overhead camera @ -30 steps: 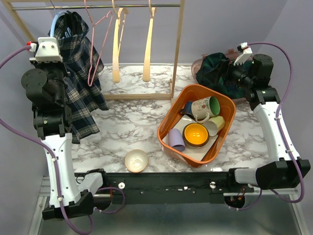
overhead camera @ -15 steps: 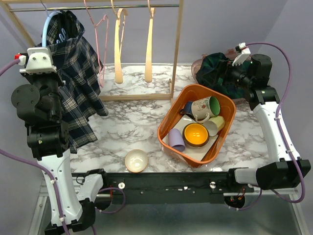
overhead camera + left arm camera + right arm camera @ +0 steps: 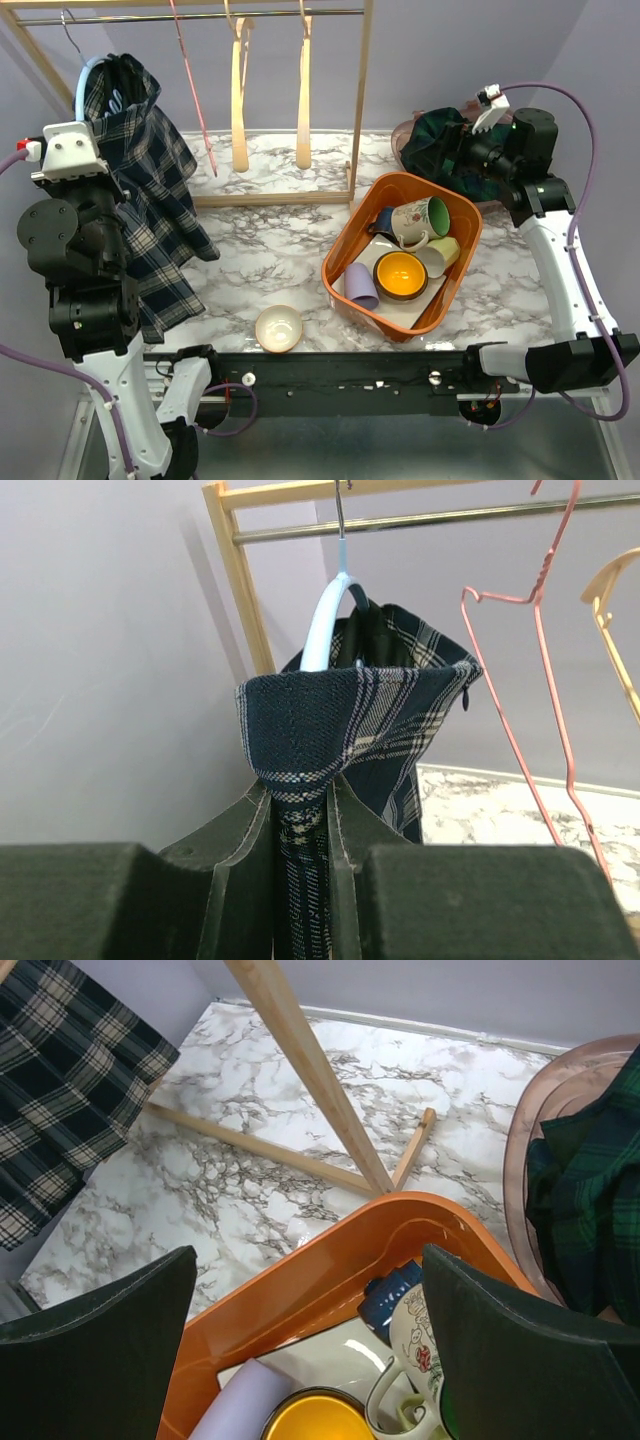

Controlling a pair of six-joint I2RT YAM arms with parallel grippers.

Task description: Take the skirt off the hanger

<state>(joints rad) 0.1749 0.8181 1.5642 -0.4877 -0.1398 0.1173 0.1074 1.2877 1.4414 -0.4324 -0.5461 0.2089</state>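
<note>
A dark navy plaid skirt (image 3: 150,190) hangs from a light blue hanger (image 3: 90,75) at the left end of the rail. In the left wrist view the hanger (image 3: 322,620) rises out of the skirt's waistband (image 3: 340,715), which is bunched and pulled toward me. My left gripper (image 3: 300,790) is shut on a fold of the skirt below the waistband. In the top view its fingers are hidden under the wrist (image 3: 75,150). My right gripper (image 3: 310,1300) is open and empty above the orange bin's far corner, at the far right in the top view (image 3: 470,150).
An orange bin (image 3: 345,285) holds mugs, a yellow bowl and a plate. A white bowl (image 3: 278,328) sits near the front edge. A pink wire hanger (image 3: 195,100) and two wooden hangers (image 3: 238,100) hang on the rack. A green plaid cloth (image 3: 440,150) lies at the back right.
My left arm has drawn back toward the near left with the skirt in its grip. The blue hanger has slid left along the rail. The pink hanger has swung. The right arm has moved slightly.
</note>
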